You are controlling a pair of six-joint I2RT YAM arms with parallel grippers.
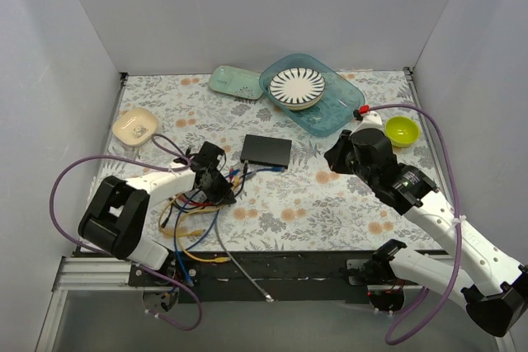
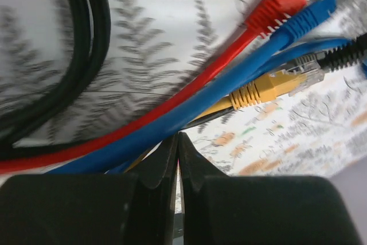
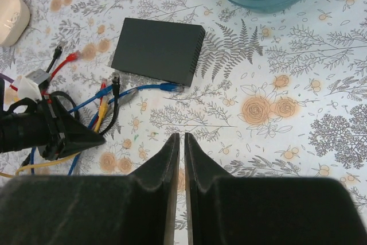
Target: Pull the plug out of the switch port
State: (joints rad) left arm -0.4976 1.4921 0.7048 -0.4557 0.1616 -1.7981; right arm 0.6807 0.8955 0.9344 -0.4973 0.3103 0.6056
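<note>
The switch (image 1: 266, 151) is a flat black box in the middle of the table; it also shows in the right wrist view (image 3: 157, 50). A blue cable's plug (image 3: 172, 87) lies on the table right beside the switch's near edge, pointing along it; I see it in no socket. My left gripper (image 1: 221, 188) is shut, most likely on a thin cable, low over a bundle of cables left of the switch. Its view shows a red cable (image 2: 275, 4), a blue cable (image 2: 298, 21) and a yellow plug (image 2: 269, 87) just past the tips (image 2: 178, 139). My right gripper (image 1: 338, 157) is shut and empty (image 3: 182, 139), right of the switch.
A teal tray (image 1: 330, 109) with a striped plate (image 1: 297, 86) stands behind the switch, a green dish (image 1: 235, 82) beside it. A yellow-green bowl (image 1: 402, 130) is at the right, a beige dish (image 1: 134, 126) at the left. Loose cables (image 1: 198, 228) trail to the front edge.
</note>
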